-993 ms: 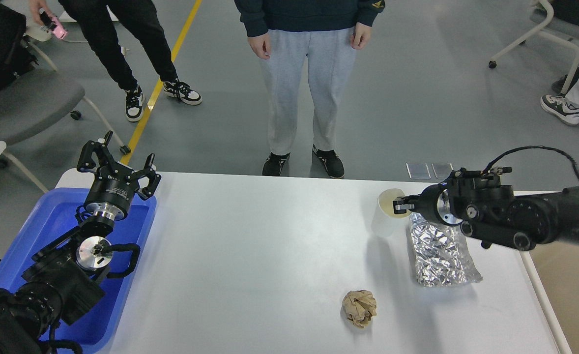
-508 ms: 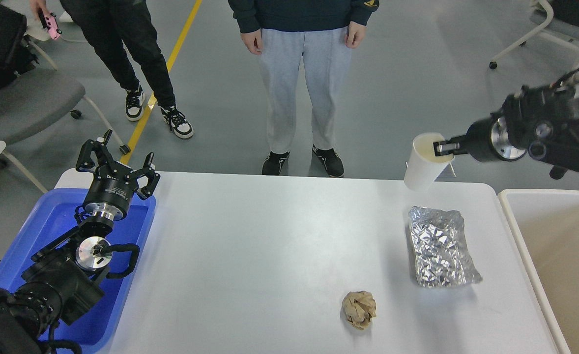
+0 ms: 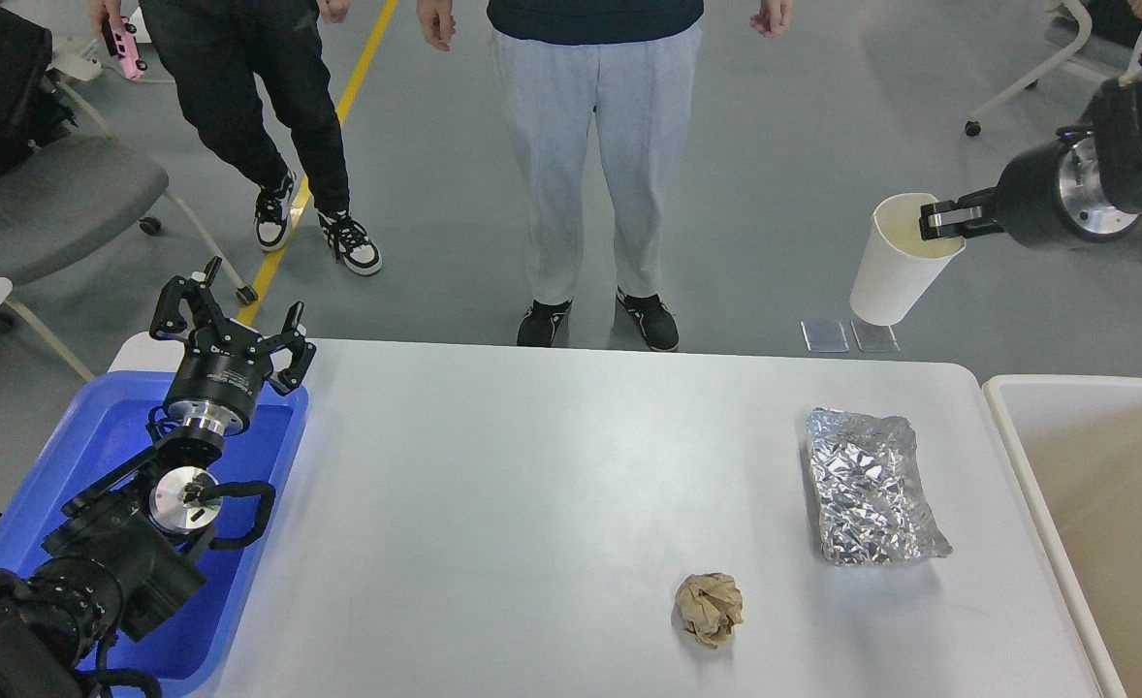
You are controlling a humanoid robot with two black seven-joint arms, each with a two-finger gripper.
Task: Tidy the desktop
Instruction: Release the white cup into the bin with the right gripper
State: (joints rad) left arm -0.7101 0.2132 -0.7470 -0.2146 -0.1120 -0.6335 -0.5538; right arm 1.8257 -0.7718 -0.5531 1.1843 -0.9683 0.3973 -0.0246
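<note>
white desktop [image 3: 532, 504] holds foil tray [image 3: 872, 488], paper ball [image 3: 710, 608] | right gripper [image 3: 941, 219] pinches paper cup [image 3: 898, 260] rim, far right, aloft | left gripper [image 3: 232, 325] spread wide above blue tray [image 3: 77, 446]

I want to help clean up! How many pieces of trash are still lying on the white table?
2: the crumpled foil tray near the desktop's right side, and the brown paper ball nearer its front edge.

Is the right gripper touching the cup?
Touching. Head view shows the right gripper pinching the rim of the cup, which hangs lifted above the floor.
</note>
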